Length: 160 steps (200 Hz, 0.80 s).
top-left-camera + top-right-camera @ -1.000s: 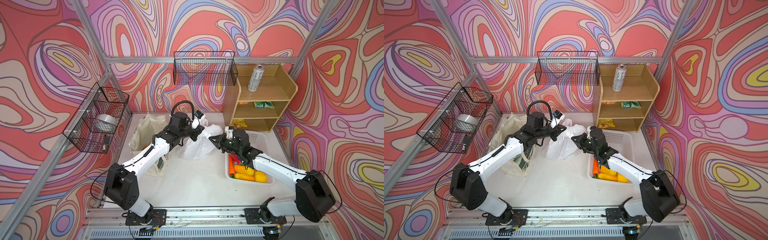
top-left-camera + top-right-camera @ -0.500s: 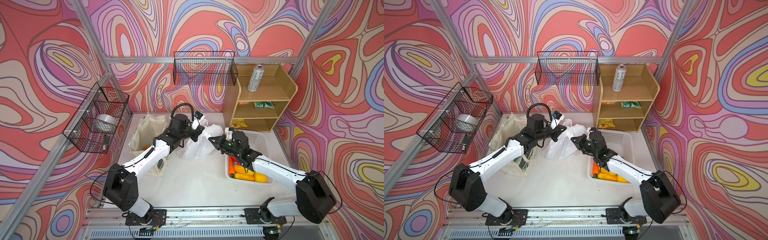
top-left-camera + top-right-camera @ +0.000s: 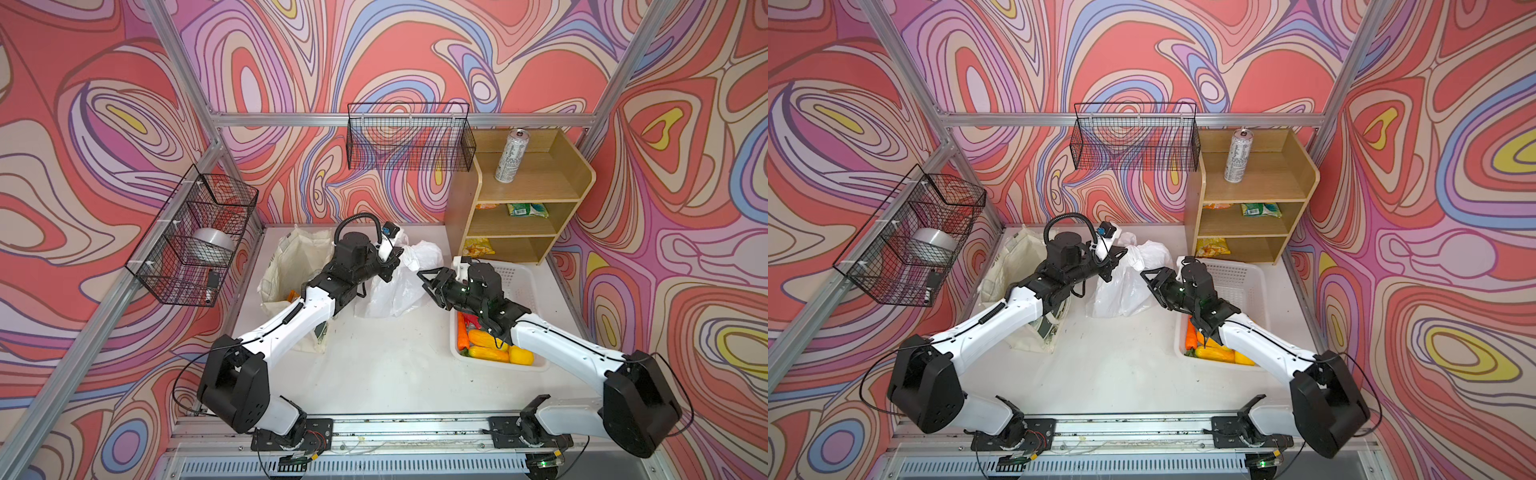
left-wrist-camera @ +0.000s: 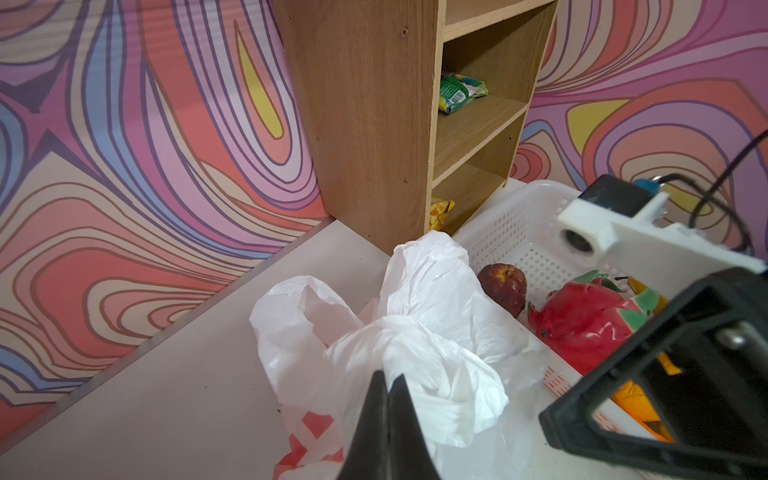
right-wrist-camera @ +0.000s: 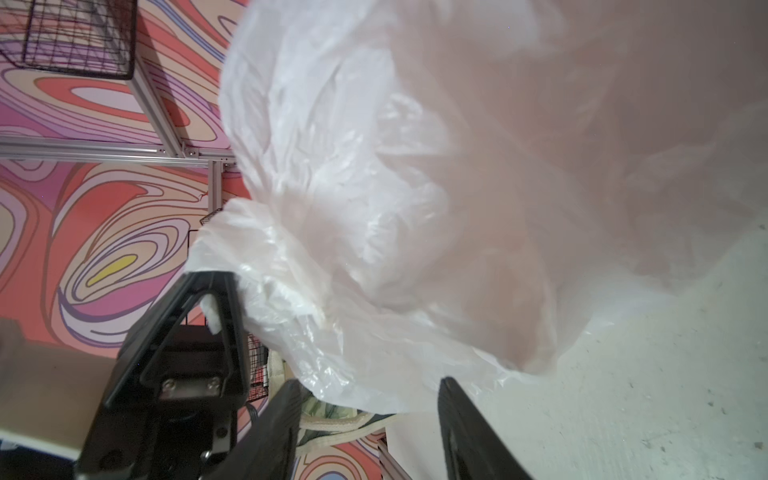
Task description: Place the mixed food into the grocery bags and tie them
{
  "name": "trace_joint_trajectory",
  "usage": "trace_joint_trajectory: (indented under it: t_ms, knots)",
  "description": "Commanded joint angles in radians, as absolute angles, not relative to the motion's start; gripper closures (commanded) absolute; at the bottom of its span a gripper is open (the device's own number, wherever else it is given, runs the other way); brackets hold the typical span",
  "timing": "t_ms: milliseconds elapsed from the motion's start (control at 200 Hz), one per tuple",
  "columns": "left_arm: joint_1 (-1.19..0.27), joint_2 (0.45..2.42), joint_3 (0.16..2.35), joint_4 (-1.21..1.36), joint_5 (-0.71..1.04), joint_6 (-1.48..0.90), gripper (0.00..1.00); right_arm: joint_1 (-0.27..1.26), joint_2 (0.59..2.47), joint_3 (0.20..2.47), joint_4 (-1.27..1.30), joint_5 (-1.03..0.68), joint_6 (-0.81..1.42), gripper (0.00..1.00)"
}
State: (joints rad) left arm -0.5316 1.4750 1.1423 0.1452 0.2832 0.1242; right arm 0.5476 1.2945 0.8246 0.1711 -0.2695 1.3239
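White crinkly plastic bunches between the closed jaws of the left end effector (image 4: 388,388), which pinches the gathered top of the plastic grocery bag (image 3: 395,286) and holds it upright on the desk (image 3: 386,365), apparently to steady it for tying. Facing it from the bag's far side, the right end effector (image 5: 365,388) stands with jaws parted and empty, the film just ahead of its tips, seemingly lined up for a handle. Behind that end effector, a carrot (image 3: 462,336) and a dragon fruit (image 4: 582,320) lie unpacked in the perforated basket (image 3: 521,272). Behind the left end effector slumps the canvas tote (image 3: 291,266).
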Motion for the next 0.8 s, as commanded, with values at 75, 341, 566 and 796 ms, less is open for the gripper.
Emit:
trace_joint_trajectory:
  t_ms: [75, 341, 566, 796]
  knots:
    - [-0.545, 1.459, 1.135, 0.177, 0.249, 0.17, 1.0, 0.551, 1.326, 0.932, 0.159, -0.263, 1.335, 0.38]
    - [-0.557, 1.457, 1.138, 0.165, 0.246, 0.186, 1.0, 0.559, 1.421, 1.027, 0.223, -0.256, 1.355, 0.38]
    - [-0.564, 1.46, 1.147, 0.162, 0.246, 0.19, 1.0, 0.566, 1.49, 1.0, 0.327, -0.266, 1.443, 0.38]
    - [-0.572, 1.45, 1.127, 0.176, 0.311, 0.173, 1.0, 0.566, 1.566, 1.007, 0.479, -0.23, 1.499, 0.38]
